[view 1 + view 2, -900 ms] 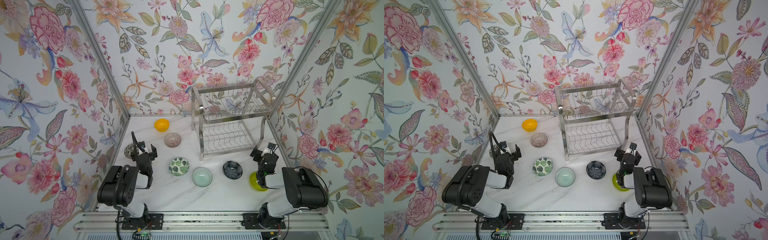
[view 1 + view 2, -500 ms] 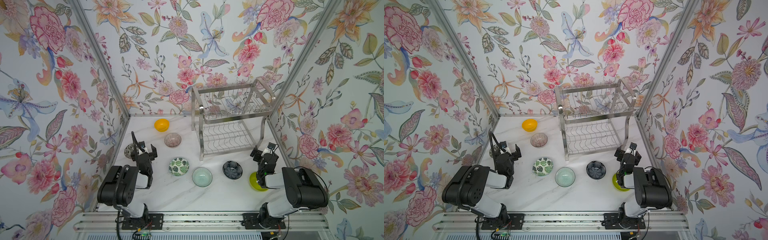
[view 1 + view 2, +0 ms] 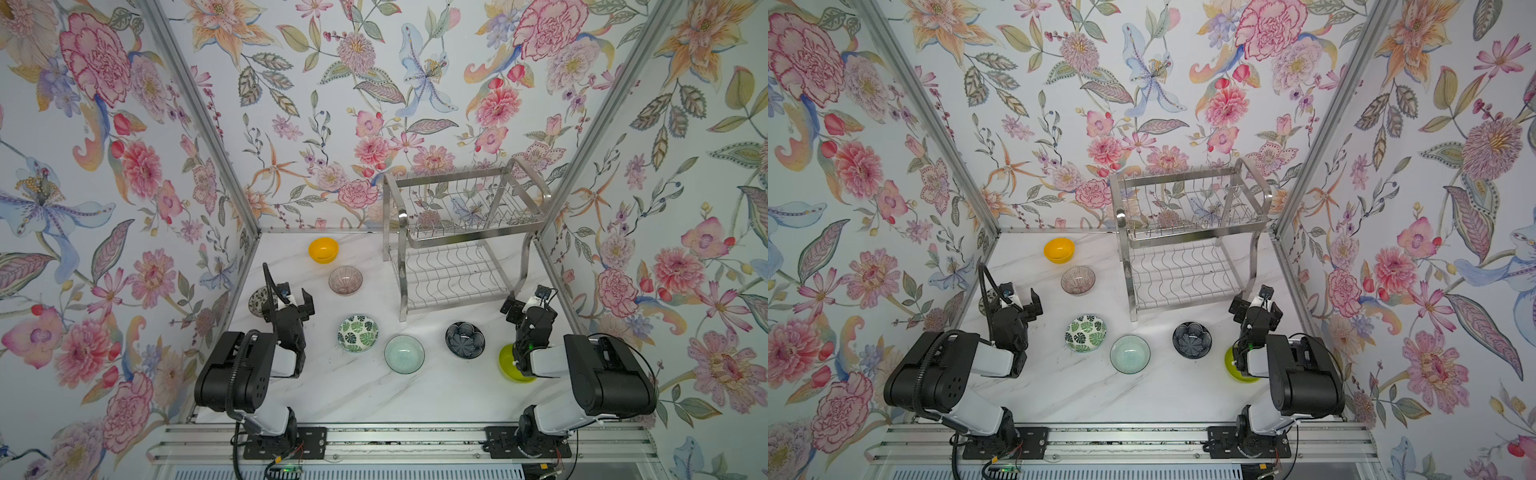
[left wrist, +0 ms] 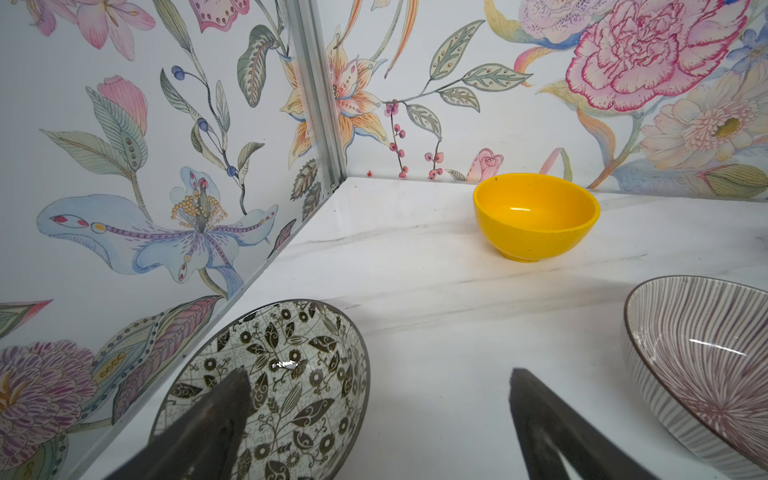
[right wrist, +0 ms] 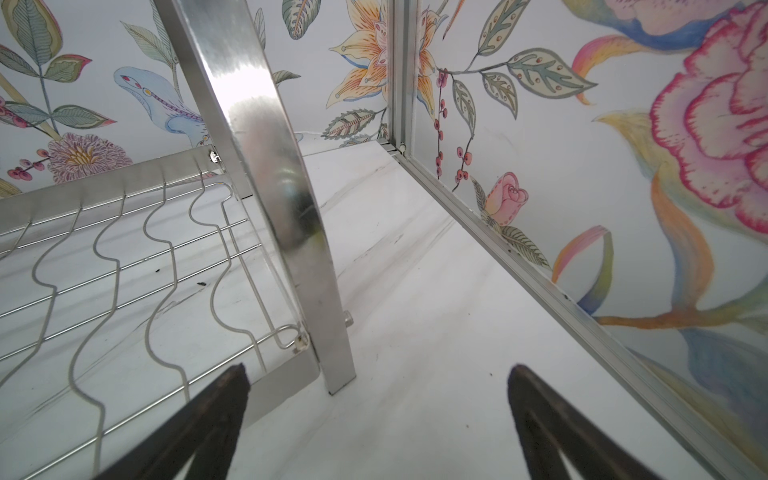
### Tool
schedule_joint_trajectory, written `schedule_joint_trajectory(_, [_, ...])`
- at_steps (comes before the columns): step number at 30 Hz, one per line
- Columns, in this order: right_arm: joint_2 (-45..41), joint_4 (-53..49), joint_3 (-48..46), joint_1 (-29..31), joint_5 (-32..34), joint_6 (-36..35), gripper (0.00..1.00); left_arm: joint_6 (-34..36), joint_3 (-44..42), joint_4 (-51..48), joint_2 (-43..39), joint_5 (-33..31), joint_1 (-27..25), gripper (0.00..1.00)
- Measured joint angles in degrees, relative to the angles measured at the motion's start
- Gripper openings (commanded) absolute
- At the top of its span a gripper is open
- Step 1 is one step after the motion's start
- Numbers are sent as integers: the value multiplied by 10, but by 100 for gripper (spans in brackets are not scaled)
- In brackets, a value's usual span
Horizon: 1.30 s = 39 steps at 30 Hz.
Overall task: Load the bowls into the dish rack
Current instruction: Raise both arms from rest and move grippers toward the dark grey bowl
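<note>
The steel dish rack stands at the back right, both tiers bare; its leg crosses the left half of the right wrist view. On the marble lie the orange-yellow bowl, pinkish ribbed bowl, leaf-print bowl, pale green bowl and dark navy bowl. The black-white bowl sits by the left wall, partly behind my open left gripper. The lime-green bowl is half hidden under the right arm. My right gripper is open and holds nothing.
Floral walls with aluminium posts close in the left, back and right. A metal rail carrying both arm bases runs along the front edge. The wall's base strip passes close beside the right gripper.
</note>
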Motion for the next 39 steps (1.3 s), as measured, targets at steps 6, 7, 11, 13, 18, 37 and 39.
schedule_joint_trajectory(6, [0,-2,0,0,-2,0,99,0,0,0,0,0,0,99])
schedule_joint_trajectory(7, [0,-2,0,0,-2,0,99,0,0,0,0,0,0,99])
schedule_joint_trajectory(11, [0,-4,0,0,-2,0,98,0,0,0,0,0,0,99])
schedule_joint_trajectory(13, [0,-5,0,0,-2,0,99,0,0,0,0,0,0,99])
schedule_joint_trajectory(18, [-3,-11,0,1,4,0,98,0,0,-8,-6,-1,0,99])
schedule_joint_trajectory(37, [-178,-255,73,27,181,90,99,-179,85,-432,-414,-139,-10,99])
schedule_joint_trajectory(39, [-193,-334,119,10,170,129,98,-220,104,-485,-421,-118,-10,99])
